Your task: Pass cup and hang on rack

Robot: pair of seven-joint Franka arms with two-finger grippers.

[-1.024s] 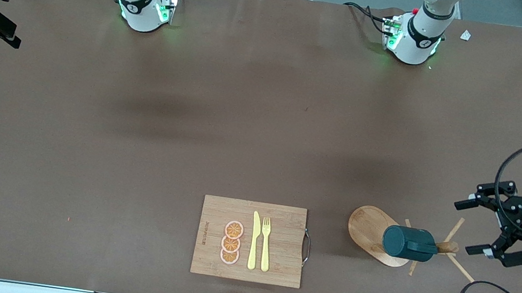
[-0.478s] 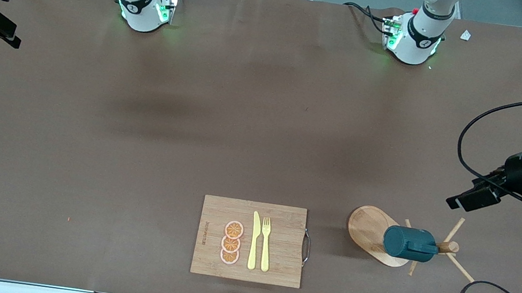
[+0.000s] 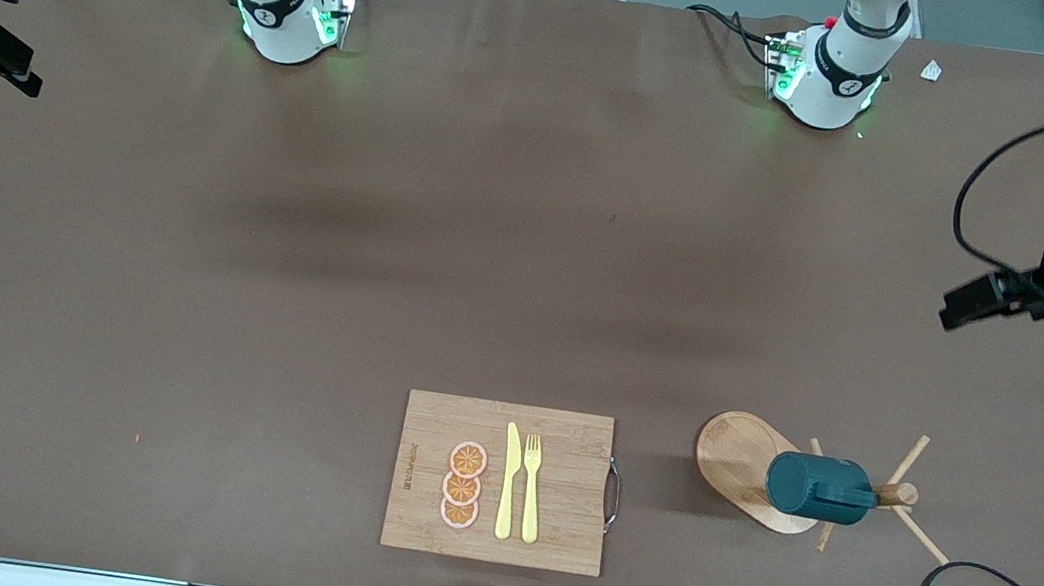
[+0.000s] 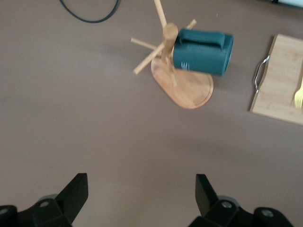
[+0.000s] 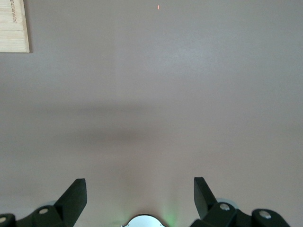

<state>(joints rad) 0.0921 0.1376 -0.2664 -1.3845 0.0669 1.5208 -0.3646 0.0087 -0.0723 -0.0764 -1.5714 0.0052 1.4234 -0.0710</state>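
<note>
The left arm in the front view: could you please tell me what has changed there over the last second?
The left pincer, open and empty, has pulled away from the rack toward the robots' bases, at the left arm's end of the table. The cup stays hanging on the rack; the cutting board is unmoved, and the right pincer waits open.

Even, diffuse overhead light falls across the brown tabletop (image 3: 378, 314), leaving broad, soft-edged shadow bands near its middle and a faint shadow beside the rack (image 3: 746, 469); green glows ring both arm bases, while the left wrist view looks slightly soft, though its dark fingers (image 4: 73, 194) are sharp
</note>
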